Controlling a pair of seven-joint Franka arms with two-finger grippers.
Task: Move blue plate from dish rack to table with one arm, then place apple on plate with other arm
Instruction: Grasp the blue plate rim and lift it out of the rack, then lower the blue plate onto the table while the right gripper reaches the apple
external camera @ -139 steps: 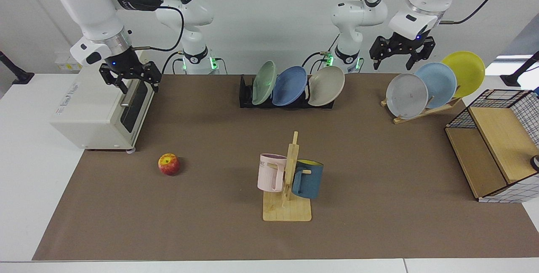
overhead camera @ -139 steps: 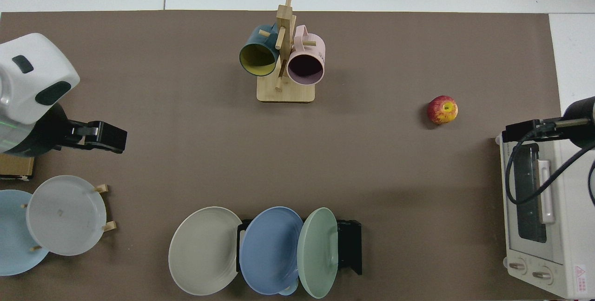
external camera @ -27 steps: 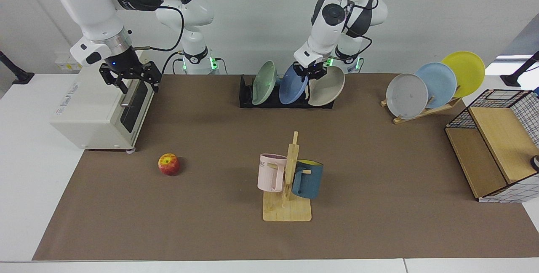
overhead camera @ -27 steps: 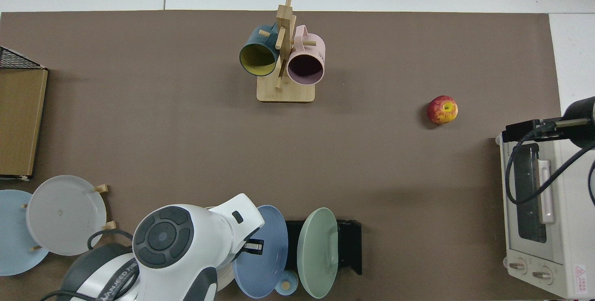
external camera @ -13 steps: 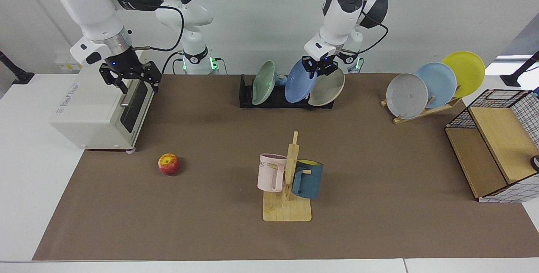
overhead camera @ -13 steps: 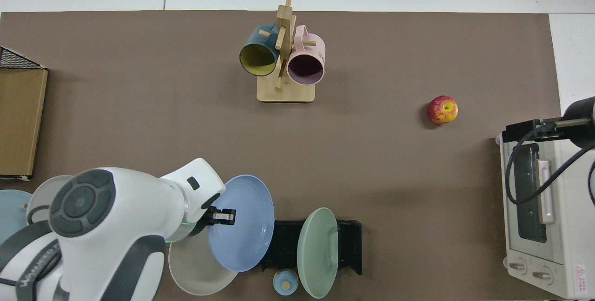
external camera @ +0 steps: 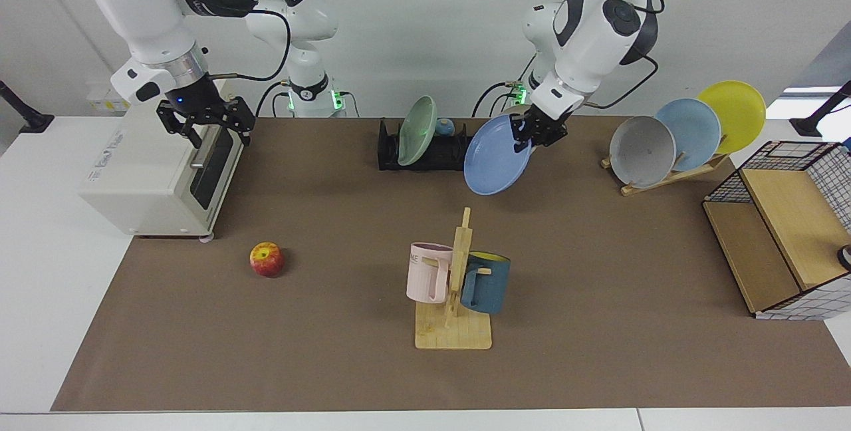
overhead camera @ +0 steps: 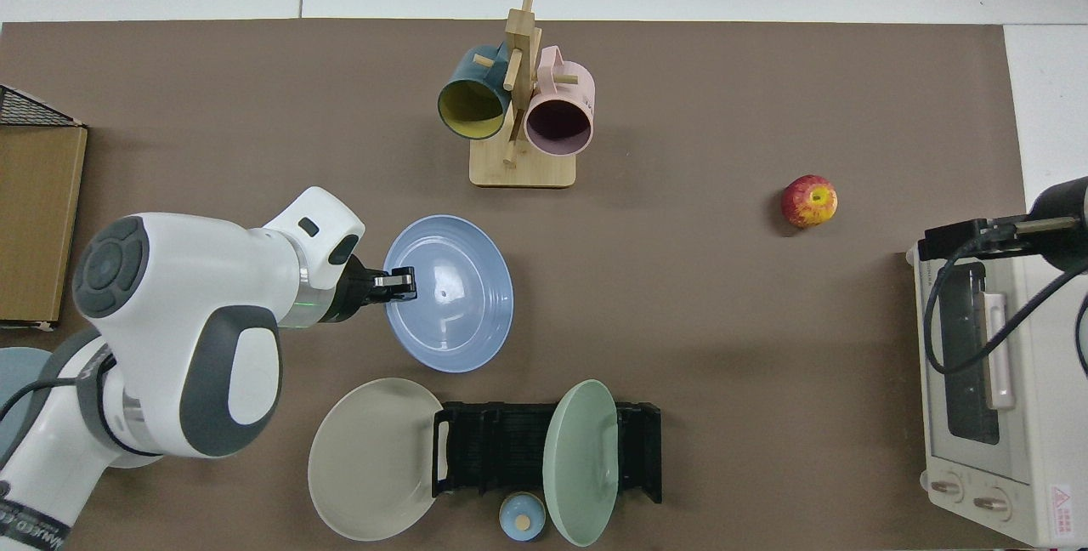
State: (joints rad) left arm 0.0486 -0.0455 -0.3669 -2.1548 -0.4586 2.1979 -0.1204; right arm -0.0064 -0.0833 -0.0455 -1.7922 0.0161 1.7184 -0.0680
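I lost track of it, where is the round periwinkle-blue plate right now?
The round periwinkle-blue plate hangs tilted in the left pincer, in the facing view just right of the low black dish rack.

We note a periwinkle-blue plate [external camera: 497,155], a black dish rack [external camera: 435,150] with a pale green plate [external camera: 417,122], a red-and-yellow apple [external camera: 266,259], a brown table sheet [external camera: 332,351], pink mug [external camera: 427,272], dark blue mug [external camera: 486,283], and a black-gridded white basket [external camera: 808,165].

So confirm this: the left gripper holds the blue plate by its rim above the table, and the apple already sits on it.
Not quite. The left gripper does hold the blue plate by its rim above the table, but the apple lies on the table, far from it, as the facing view shows.
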